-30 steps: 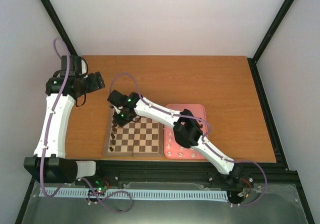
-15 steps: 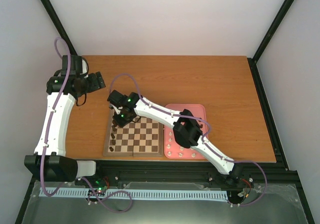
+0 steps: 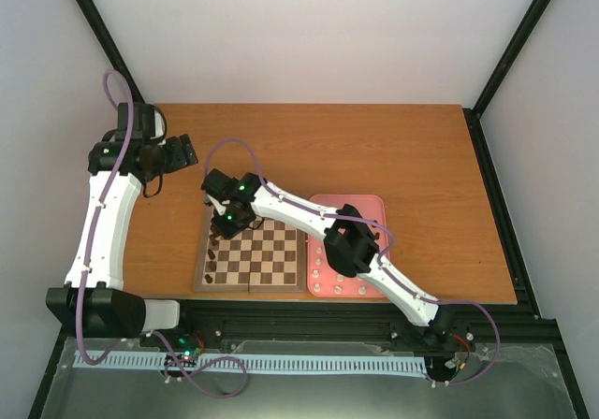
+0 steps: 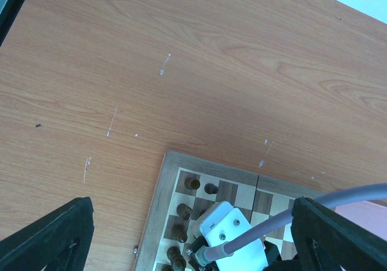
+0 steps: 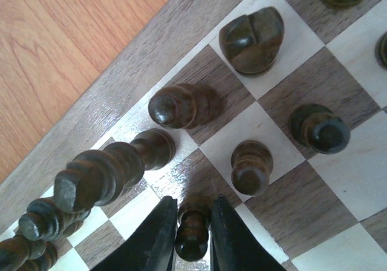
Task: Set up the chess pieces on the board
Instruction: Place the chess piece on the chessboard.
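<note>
The wooden board (image 3: 251, 255) lies at the table's near edge and also shows in the right wrist view (image 5: 338, 180). Several dark brown pieces (image 3: 214, 251) stand along its left side. My right gripper (image 3: 223, 224) is over the board's far left part, shut on a dark pawn (image 5: 192, 238) between its fingers (image 5: 158, 235). The pawn's base is at a dark square; I cannot tell whether it touches. A dark knight (image 5: 251, 32), a bishop (image 5: 181, 104) and two pawns (image 5: 251, 168) stand close by. My left gripper (image 3: 187, 148) is open and empty, high over bare table left of the board.
A pink tray (image 3: 370, 209) right of the board holds cream-white pieces (image 3: 323, 274). The right arm (image 3: 309, 215) crosses over the board and tray. The left wrist view shows the board's far left corner (image 4: 160, 222) and the right wrist (image 4: 233, 238) over it.
The left wrist has shifted very slightly. The right gripper has stayed over the board's far left part, still holding the dark pawn.
</note>
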Tool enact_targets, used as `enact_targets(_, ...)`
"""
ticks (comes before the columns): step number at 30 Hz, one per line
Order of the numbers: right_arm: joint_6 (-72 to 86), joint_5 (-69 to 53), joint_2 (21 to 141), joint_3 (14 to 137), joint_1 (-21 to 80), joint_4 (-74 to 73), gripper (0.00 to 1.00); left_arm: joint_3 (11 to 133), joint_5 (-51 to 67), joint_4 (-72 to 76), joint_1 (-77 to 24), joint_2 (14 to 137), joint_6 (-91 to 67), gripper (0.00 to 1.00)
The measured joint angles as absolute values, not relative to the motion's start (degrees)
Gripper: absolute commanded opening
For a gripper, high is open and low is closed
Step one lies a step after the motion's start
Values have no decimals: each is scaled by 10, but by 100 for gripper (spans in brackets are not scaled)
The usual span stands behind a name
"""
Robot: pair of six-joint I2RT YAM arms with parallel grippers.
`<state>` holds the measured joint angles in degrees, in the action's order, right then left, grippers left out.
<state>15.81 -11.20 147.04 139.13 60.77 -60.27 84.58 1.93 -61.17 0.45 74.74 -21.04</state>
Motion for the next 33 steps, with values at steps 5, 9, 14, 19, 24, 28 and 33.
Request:
enact_targets(5,158,-117,1470,1391,608,-602,19,846,19,-612,4,747,-210,100)
enact_targets(9,157,-116,1470,1391,608,-602,24,846,19,-612,4,747,-210,100)
enact_targets(14,155,-109,1470,1391,608,-602,29,846,19,-612,4,748,-210,100)
enact_targets(19,155,-94,1466,1388,608,-602,31,846,19,-612,4,748,-210,100)
enact_targets(24,154,-75,1431,1375,608,-609,33,846,17,-612,4,748,-210,100)
enact_targets(28,146,-61,1357,1326,607,-611,38,846,17,-612,4,748,-210,100)
enact_targets(33,138,-46,1236,1232,605,-606,34,846,15,-612,4,748,-210,100)
